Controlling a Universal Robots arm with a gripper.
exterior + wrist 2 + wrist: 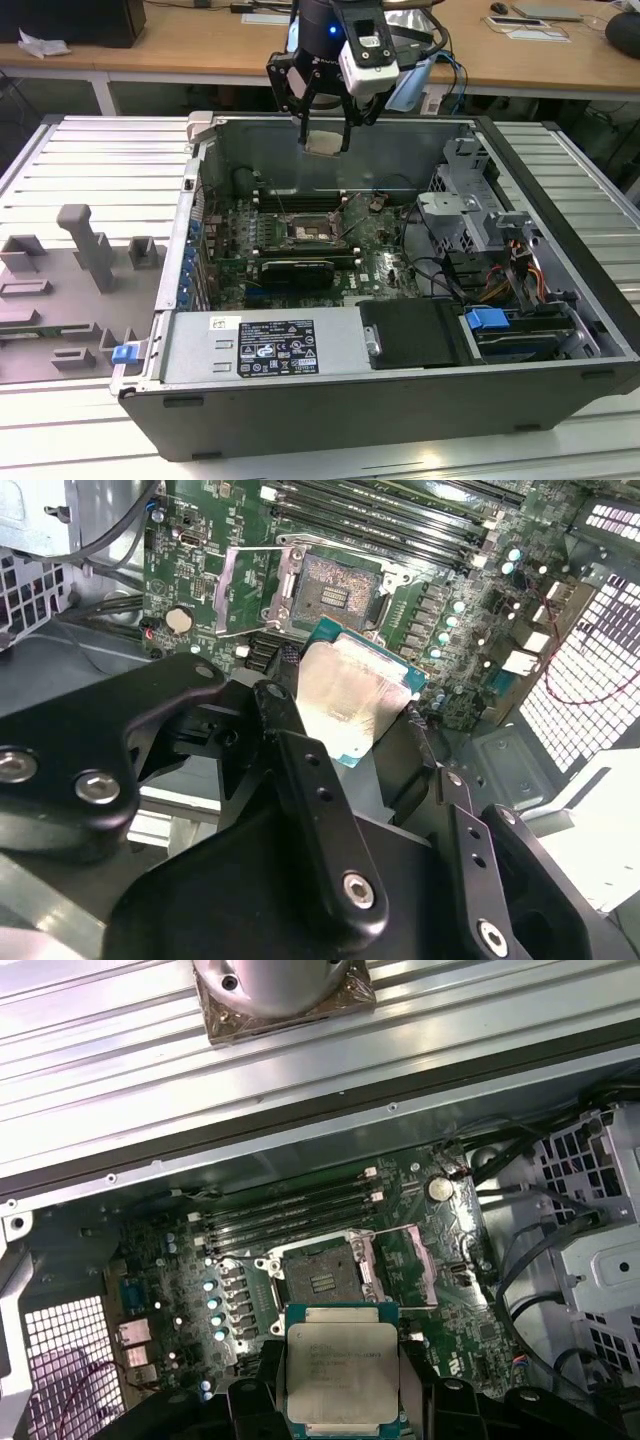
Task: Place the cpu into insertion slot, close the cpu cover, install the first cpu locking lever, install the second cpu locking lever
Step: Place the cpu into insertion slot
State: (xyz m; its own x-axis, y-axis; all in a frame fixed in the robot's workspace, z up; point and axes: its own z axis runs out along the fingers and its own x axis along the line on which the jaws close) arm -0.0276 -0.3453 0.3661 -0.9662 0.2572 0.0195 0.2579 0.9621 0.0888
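Observation:
My gripper (325, 140) hangs above the open computer case, shut on the cpu (325, 145), a small square chip with a pale metal top. In both wrist views the cpu (350, 695) (340, 1370) sits flat between the black fingers (285, 705). The insertion slot (310, 232) (335, 585) (320, 1275) lies below on the green board, dark and uncovered. The cpu cover (245, 590) (405, 1265) is swung open beside the slot. Thin wire levers (250, 550) stand raised around the cover.
Long black memory slots (300, 200) run just behind the socket. A power supply box (270, 345) fills the case's near side, and a drive cage (470, 215) with cables stands at the exterior view's right. A grey fixture (90, 250) stands outside the case at the exterior view's left.

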